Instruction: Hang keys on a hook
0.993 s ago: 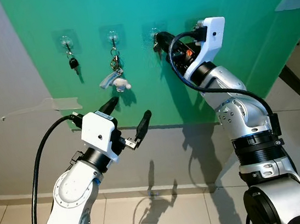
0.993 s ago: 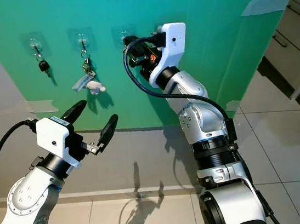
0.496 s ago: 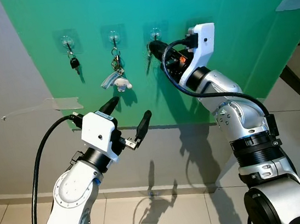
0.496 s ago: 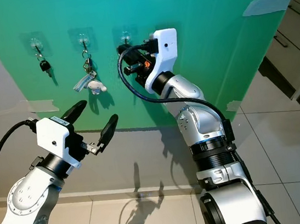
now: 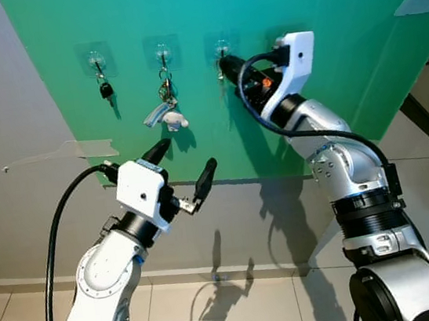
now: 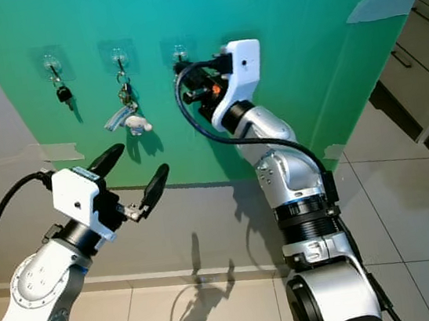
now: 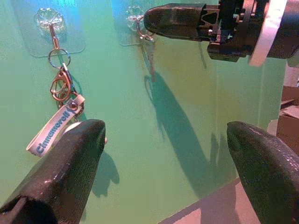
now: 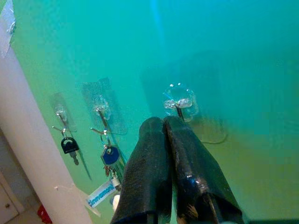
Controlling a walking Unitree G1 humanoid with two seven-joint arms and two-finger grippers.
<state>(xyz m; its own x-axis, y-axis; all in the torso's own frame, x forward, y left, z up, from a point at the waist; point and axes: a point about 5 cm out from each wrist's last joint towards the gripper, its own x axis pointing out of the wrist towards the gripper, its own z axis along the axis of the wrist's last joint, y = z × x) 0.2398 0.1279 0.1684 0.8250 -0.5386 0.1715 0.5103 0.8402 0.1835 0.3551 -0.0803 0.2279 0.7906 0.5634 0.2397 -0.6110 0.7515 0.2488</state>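
Note:
Four clear hooks are stuck on the green wall panel. My right gripper is raised to the third hook, its fingers pressed together just under it. In the left wrist view a key ring with a small key hangs at the right gripper's tip, right at that hook; I cannot tell whether the ring sits on the hook. My left gripper is held open lower down, away from the wall, with nothing between its fingers.
The first hook carries a black key. The middle hook holds a key bunch with a strap and a white plush. A grey wall lies to the left, a tiled floor below, and dark cabinets to the right.
The right gripper, which had dropped left and away from the third hook with the key dangling, has moved back up and right to the hook. The left arm has not moved.

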